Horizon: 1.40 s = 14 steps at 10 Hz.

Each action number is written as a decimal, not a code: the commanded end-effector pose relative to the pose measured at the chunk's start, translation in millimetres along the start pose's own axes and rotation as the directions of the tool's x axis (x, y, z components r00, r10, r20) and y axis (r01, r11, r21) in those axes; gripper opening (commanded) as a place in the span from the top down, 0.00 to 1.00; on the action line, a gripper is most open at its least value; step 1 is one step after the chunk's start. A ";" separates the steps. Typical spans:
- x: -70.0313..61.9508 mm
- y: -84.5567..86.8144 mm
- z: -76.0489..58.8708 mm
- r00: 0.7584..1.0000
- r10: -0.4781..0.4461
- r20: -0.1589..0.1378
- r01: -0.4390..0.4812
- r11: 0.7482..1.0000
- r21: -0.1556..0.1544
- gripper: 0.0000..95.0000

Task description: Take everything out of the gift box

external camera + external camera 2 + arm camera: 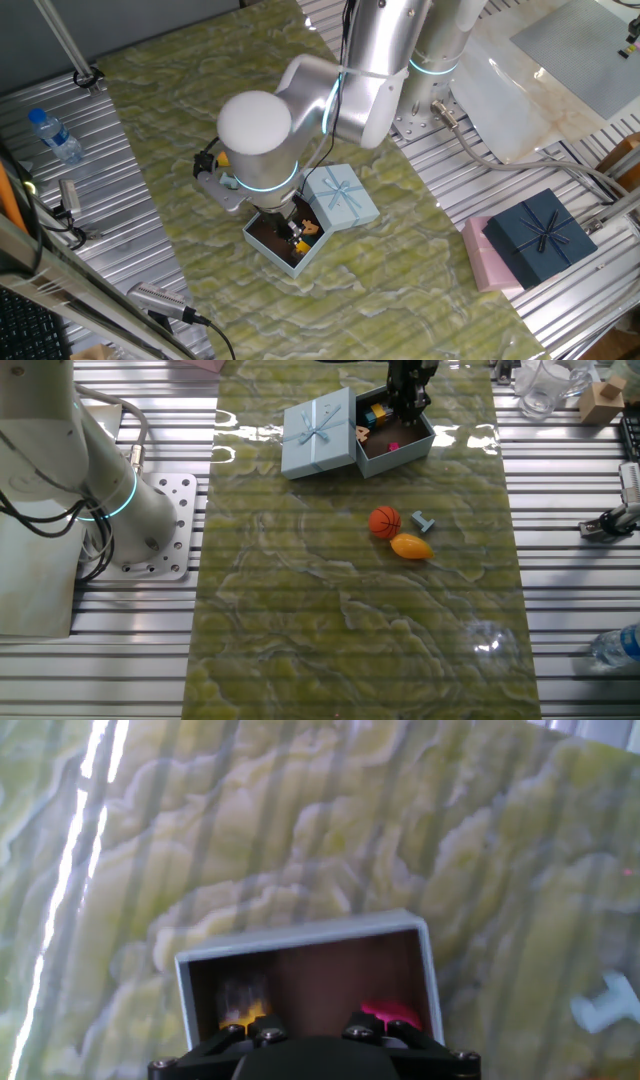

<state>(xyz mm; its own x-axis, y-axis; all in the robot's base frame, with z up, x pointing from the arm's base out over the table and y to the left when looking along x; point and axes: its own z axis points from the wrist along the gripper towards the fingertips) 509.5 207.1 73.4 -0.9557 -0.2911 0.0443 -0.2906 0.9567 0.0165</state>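
hand view looks down into the gift box (305,970); claw (408,405) reaches inside for remaining toys, its opening unclear.

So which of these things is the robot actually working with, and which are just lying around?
Part of the job:
gift box
lid
gripper
toys in box
basketball
mango toy
small grey piece

Just lying about:
navy box
pink box
water bottle
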 end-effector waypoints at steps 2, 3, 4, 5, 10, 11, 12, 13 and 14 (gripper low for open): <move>2.9 -0.8 3.8 1.000 -0.020 0.000 0.020 1.000 -0.002 0.60; 2.8 -0.1 5.5 1.000 -0.021 0.000 0.021 1.000 -0.002 0.60; 3.0 1.6 10.7 1.000 -0.025 0.006 0.025 1.000 0.001 0.60; 2.9 2.3 13.6 1.000 -0.028 0.012 0.028 1.000 0.004 0.60; 2.0 3.5 14.1 0.965 -0.251 0.074 0.244 0.965 0.092 0.60; 2.0 3.5 14.0 0.946 -0.316 0.073 0.308 0.945 0.108 0.60; 2.2 3.3 14.2 0.918 -0.388 0.077 0.377 0.918 0.123 0.60; 2.3 3.3 14.3 0.891 -0.447 0.082 0.435 0.891 0.133 0.80; 2.7 3.0 15.1 0.866 -0.493 0.079 0.481 0.867 0.134 0.80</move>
<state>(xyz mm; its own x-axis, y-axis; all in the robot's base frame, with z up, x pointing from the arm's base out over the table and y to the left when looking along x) 504.2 208.2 60.4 -0.7850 -0.6182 -0.0398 -0.6137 0.7848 -0.0864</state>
